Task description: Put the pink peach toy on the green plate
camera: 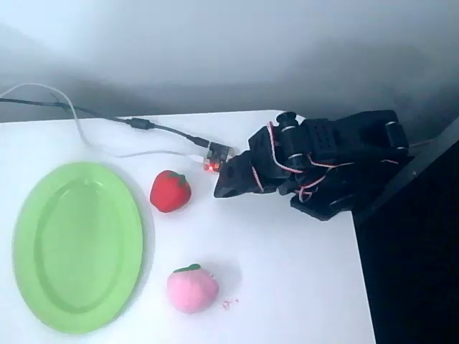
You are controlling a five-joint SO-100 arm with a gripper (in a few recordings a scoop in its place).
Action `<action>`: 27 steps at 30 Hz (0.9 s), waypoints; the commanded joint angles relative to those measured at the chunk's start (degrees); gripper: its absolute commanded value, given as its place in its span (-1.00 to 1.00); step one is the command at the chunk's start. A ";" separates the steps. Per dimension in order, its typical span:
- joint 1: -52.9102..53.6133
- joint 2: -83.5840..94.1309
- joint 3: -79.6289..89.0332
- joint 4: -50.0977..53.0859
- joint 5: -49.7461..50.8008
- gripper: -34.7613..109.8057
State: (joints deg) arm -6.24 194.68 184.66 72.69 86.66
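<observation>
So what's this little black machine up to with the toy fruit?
Nothing is being held yet. The black arm sits folded at the table's right side, its hand pointing toward the strawberry. The peach lies alone on the table, right of the plate, which has nothing on it.

Pale-pink peach toy [192, 289], lime-green plate [75, 245], red strawberry toy [170, 190], white table [287, 272], black arm [323, 161].

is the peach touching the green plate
Apart. The overhead view shows a strip of white table between the peach and the rim of the green plate.
</observation>
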 commanded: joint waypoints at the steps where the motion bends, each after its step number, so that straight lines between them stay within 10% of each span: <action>1: 4.92 1.14 3.25 1.23 0.53 -0.52; 16: 6.06 1.14 3.25 0.88 -0.62 -0.52; 27: 8.09 -7.38 -27.42 -21.09 -8.96 -0.52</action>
State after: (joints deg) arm 1.76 192.57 169.54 55.20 82.09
